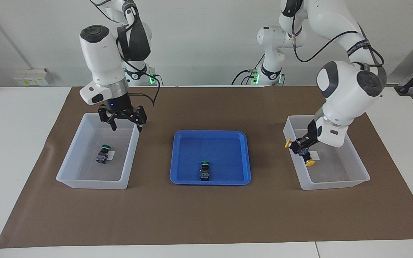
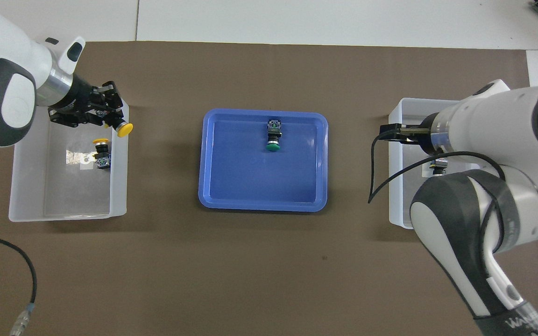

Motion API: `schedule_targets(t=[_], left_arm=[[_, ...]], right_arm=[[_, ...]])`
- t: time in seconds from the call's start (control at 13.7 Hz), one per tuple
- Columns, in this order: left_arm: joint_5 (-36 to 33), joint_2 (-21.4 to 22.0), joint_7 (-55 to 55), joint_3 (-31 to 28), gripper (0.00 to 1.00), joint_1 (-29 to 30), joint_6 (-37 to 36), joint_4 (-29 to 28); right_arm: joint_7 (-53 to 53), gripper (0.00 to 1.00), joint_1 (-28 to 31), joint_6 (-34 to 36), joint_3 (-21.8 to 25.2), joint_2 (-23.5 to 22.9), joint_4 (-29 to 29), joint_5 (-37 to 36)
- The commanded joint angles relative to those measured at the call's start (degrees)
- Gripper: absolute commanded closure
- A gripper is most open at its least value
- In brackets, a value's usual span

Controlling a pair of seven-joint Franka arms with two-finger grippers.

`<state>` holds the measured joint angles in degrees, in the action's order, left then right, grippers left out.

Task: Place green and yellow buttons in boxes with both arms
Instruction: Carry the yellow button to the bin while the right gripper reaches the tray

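Holding a yellow button over its box, the left end effector is nearly done; the right end effector hangs wide over its box, and one green button waits in the tray.

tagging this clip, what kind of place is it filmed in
Probably a robotics lab bench: two white arms mounted at a white table under a brown mat, with a blue tray between two translucent bins, cables trailing, plain walls.
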<state>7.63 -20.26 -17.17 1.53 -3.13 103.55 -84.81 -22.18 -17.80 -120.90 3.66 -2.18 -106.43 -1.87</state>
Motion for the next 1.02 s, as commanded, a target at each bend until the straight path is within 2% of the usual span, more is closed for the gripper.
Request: schedule_targets(t=[0.0, 0.15, 0.36, 0.44, 0.58, 0.95], left_arm=[[1.1, 0.1, 13.6, 0.1, 1.00, 3.9, -1.9, 0.5], [0.8, 0.7, 22.9, 0.0, 1.00, 6.3, -1.6, -0.6], [-0.5, 0.7, 31.8, -0.3, 1.00, 8.0, 1.3, -3.2], [-0.9, 0.8, 35.4, -0.4, 1.00, 8.3, 3.4, -5.3], [-2.1, 0.7, 40.7, -0.4, 1.00, 8.9, 6.4, -7.8], [-2.4, 0.0, 52.1, -0.5, 1.00, 11.5, 15.0, -14.8]], right_arm=[[-10.4, 0.00, -6.2, 0.0, -0.1, -10.9, 11.6, -1.1], [-17.3, 0.00, -9.8, -3.0, -0.1, -18.2, 17.6, -1.3], [-24.4, 0.00, -12.4, -12.5, -0.1, -23.6, 18.4, -1.3], [-25.4, 0.00, -13.3, -13.1, -0.1, -25.8, 18.6, -2.1], [-29.9, 0.00, -15.2, -13.8, -0.1, -31.6, 23.3, -4.7], [-27.9, 0.00, -15.2, -16.0, -0.1, -33.1, 20.9, -6.8]])
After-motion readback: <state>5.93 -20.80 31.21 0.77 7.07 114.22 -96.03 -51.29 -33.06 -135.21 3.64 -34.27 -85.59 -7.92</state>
